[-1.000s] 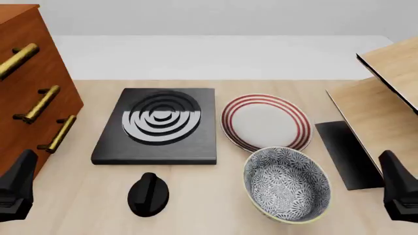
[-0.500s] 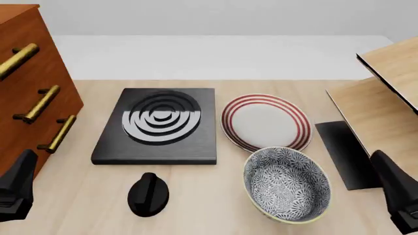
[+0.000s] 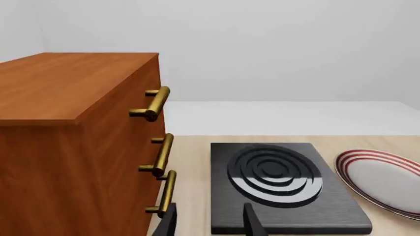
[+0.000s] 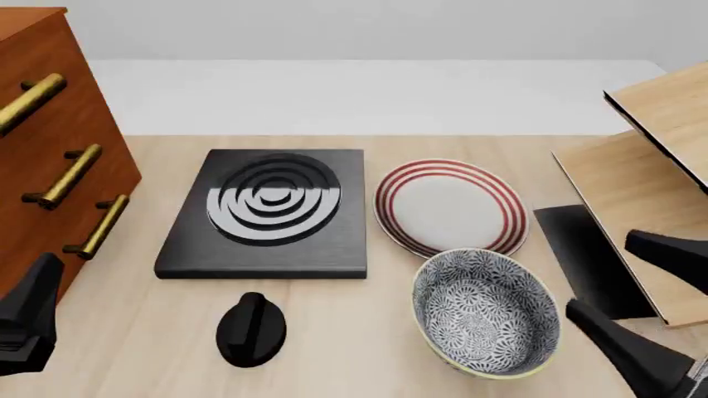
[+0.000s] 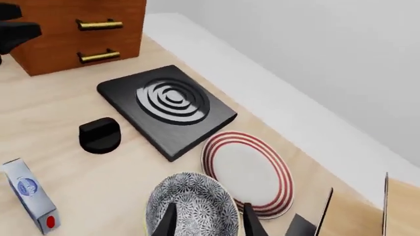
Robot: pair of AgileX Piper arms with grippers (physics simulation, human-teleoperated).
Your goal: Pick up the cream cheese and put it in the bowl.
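Observation:
The cream cheese (image 5: 29, 198), a small pale box with a blue oval label, stands on the table near its front edge, left of the bowl; it shows only in the right wrist view. The bowl (image 4: 485, 313), blue-grey patterned with a pale rim, stands at the front right and also shows in the right wrist view (image 5: 194, 200). My right gripper (image 4: 598, 274) is open and empty, just right of the bowl; in its wrist view (image 5: 210, 222) the fingers point over the bowl. My left gripper (image 4: 28, 322) is open and empty at the front left, by the cabinet (image 3: 208, 223).
A black stove plate (image 4: 265, 211) lies at the middle left, with a black knob (image 4: 251, 329) in front of it. A white plate with red rings (image 4: 450, 206) lies behind the bowl. A wooden drawer cabinet (image 4: 45, 149) stands at the left, a wooden rack (image 4: 652, 174) at the right.
My right gripper has swung left toward the bowl and turned, so both spread fingers now show. The left arm and the objects have not moved.

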